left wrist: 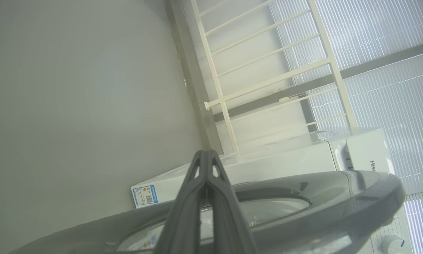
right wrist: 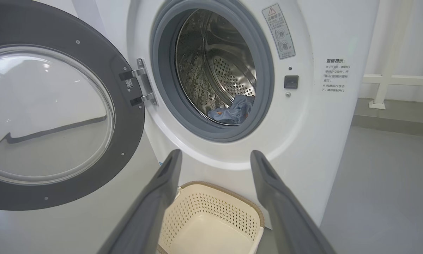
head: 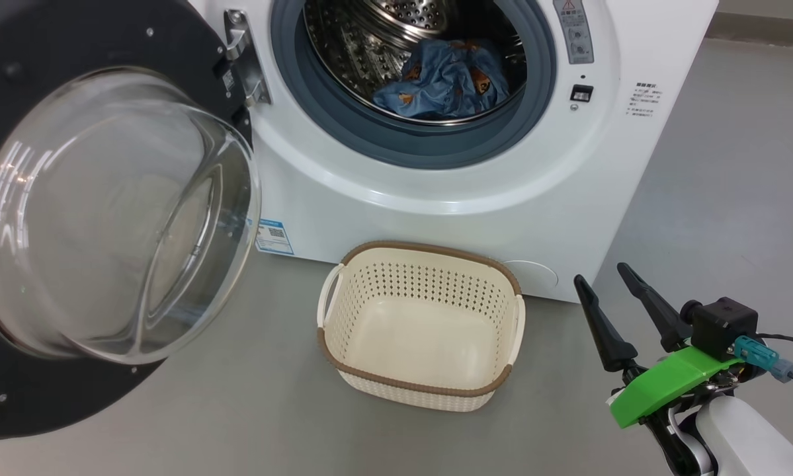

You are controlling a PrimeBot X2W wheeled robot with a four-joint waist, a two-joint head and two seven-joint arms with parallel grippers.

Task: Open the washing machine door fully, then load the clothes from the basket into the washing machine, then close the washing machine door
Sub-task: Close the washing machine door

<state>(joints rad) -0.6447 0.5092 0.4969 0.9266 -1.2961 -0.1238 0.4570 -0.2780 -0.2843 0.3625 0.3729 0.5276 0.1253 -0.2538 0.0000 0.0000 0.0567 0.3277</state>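
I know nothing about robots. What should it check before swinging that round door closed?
1. basket empty: ok.
2. clothes lying inside the drum, off the grey gasket: ok.
3. washing machine door wide open, ready to swing: ok.
4. Door's path above the basket free: cannot tell.
5. right gripper open, away from the doorway: ok.
6. left gripper shut beside the door's black rim; touching it: cannot tell.
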